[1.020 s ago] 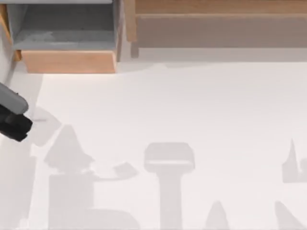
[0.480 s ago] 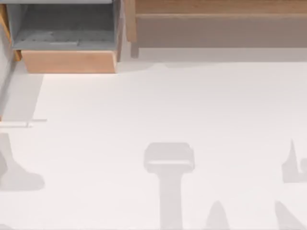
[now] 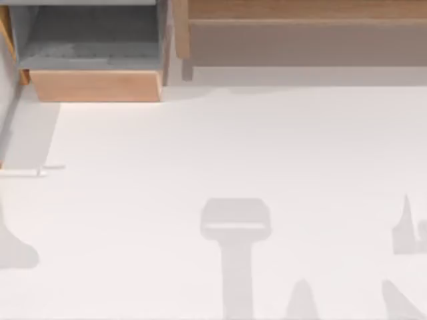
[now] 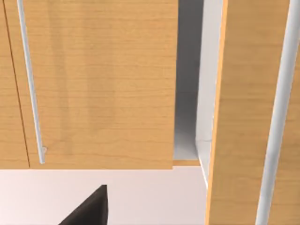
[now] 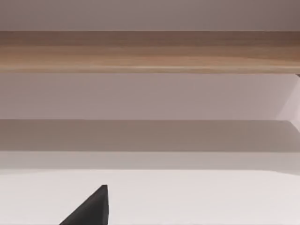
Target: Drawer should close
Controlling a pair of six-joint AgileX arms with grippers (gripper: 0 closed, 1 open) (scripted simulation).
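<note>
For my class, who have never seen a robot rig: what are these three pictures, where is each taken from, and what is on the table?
This is a simulated pair of AgileX arms at a white table. One picture looks down from overhead. At the table's far left stands the drawer, pulled open, so its grey floor shows behind the tan front. Beside it runs a long wooden cabinet. The grey shapes on the table are shadows. The other two pictures come from cameras on each arm's wrist. The left one faces the drawer's wooden front; the right one faces the cabinet. A dark corner in each is part of that arm. Nothing is held.
</note>
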